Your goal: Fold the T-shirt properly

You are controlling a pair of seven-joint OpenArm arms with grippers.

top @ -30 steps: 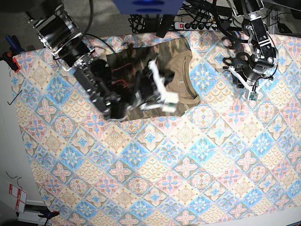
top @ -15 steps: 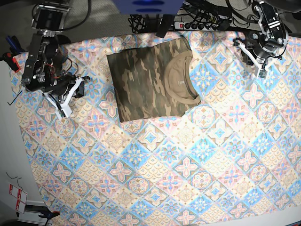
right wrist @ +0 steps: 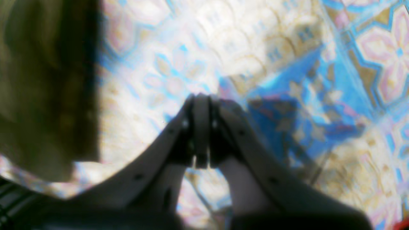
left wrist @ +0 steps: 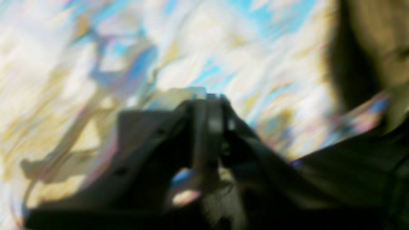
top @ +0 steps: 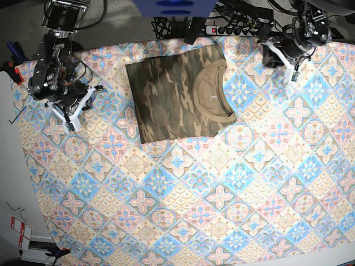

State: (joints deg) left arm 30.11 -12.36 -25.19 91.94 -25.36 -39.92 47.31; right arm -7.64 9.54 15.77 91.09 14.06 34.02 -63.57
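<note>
Although both wrist views are smeared with blur, the base view is sharp. The camouflage T-shirt (top: 176, 93) lies as a rough rectangle near the far edge of the counter, midway along it, on the patterned tablecloth (top: 222, 188). Its tan inner collar (top: 213, 94) with small white label faces up on one side. The stack looks flat but one edge uneven, so I judge the folding not yet complete.

Right gripper (top: 71, 119) hangs over the counter near its left edge as the base view shows it, well apart from the shirt. In its wrist view the right gripper (right wrist: 201, 127) is clenched with nothing between the fingers; only a dark olive edge of cloth shows at the side of that frame.

Left gripper (top: 292, 69) sits by the far corner on the opposite side, also clear of the shirt and holding nothing. Its jaws are closed, though the wrist view is blurred.

Both arms stand off to the sides of the unfinished fold: nothing to snag or drag the cloth.
</note>
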